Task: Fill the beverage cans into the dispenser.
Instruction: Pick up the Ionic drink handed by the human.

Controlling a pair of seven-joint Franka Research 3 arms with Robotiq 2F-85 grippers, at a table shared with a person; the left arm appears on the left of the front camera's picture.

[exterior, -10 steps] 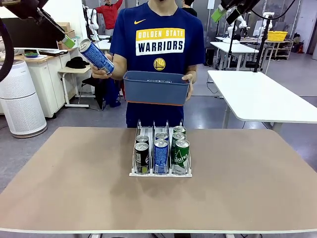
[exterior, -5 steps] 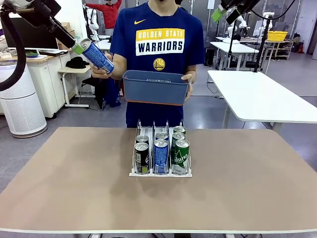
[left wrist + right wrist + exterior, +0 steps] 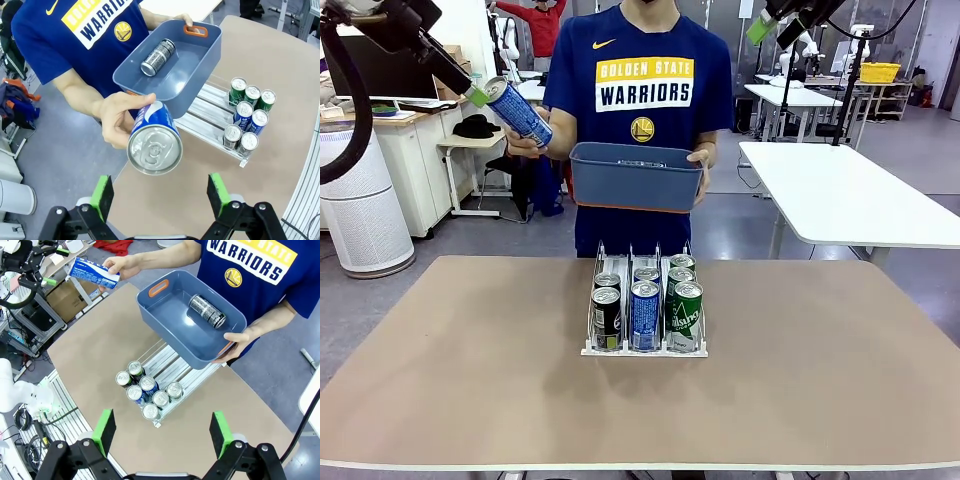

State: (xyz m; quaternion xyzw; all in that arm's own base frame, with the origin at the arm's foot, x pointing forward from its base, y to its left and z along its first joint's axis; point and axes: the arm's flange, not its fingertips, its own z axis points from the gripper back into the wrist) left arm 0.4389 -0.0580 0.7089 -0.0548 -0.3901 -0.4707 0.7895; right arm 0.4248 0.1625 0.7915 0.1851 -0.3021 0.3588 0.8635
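A person's hand [image 3: 116, 120] holds a blue beverage can [image 3: 518, 112] out, tilted, with its silver top [image 3: 154, 149] facing my left gripper [image 3: 160, 195]. That gripper [image 3: 476, 96] is open, its green pads just short of the can top on either side, holding nothing. The dispenser [image 3: 645, 351] stands mid-table with several black, blue and green cans [image 3: 644, 315] at the front of its three lanes. My right gripper [image 3: 162, 432] hangs open and empty high above the dispenser [image 3: 167, 362], up at the top right [image 3: 762, 28].
The person stands at the far edge and holds a blue-grey tub [image 3: 635, 178] in the other hand. One black can [image 3: 157, 56] lies inside that tub [image 3: 170, 325]. The brown table [image 3: 470, 380] is bare around the dispenser. A white table [image 3: 850, 190] stands behind on the right.
My left gripper has come down and to the right, up to the top of the blue can. The person's hand, the tub and my right arm have hardly moved.
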